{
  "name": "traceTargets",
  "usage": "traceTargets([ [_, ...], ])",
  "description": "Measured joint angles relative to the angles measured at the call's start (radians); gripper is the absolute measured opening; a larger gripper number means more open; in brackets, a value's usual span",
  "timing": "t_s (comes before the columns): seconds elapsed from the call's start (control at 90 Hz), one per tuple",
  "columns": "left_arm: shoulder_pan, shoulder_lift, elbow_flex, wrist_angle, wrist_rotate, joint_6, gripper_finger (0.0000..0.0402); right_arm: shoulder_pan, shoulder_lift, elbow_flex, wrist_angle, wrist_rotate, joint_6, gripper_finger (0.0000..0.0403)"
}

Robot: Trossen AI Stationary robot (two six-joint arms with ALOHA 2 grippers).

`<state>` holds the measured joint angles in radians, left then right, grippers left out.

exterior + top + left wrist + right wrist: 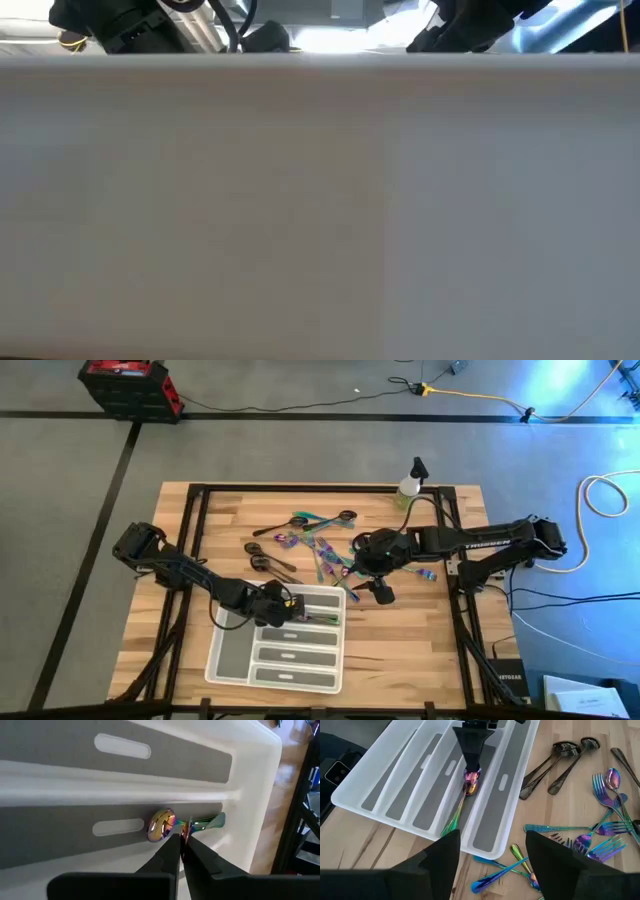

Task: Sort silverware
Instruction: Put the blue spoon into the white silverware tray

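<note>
White tray [232, 660], spray bottle [411, 482], wooden table [400, 650]

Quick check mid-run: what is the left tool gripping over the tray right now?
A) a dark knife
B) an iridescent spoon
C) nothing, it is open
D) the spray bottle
B: the left tool is shut on the bowl of an iridescent spoon, over a compartment of the white tray; the right wrist view shows the same spoon.

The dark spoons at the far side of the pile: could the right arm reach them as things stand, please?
Probably yes. The right gripper hangs open and empty beside the pile, and the dark spoons lie bare on the wooden table, with nothing on top.
</note>
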<state>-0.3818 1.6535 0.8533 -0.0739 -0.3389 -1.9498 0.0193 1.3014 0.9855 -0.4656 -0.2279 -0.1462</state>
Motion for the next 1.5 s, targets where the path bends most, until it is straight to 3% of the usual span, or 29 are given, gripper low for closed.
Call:
traceTargets([
  [0.3,0.006,0.0,0.0,0.0,0.015,-0.003,0.0006,0.0,0.0,0.0,0.0,0.0,0.0,0.0211],
  [0.544,0.015,0.0,0.0,-0.002,0.02,0.0,0.0046,0.0,0.0,0.0,0.0,0.0,0.0,0.0211],
  [0.956,0.023,0.0,0.0,0.002,0.049,-0.004,0.0048,0.0,0.0,0.0,0.0,0.0,0.0,0.0211],
  [1.278,0.061,0.0,0.001,-0.045,0.181,0.015,0.0048,0.0,0.0,0.0,0.0,0.0,0.0,0.0211],
  [1.5,0.065,0.0,0.001,-0.049,0.192,0.023,0.0048,0.0,0.0,0.0,0.0,0.0,0.0,0.0211],
])
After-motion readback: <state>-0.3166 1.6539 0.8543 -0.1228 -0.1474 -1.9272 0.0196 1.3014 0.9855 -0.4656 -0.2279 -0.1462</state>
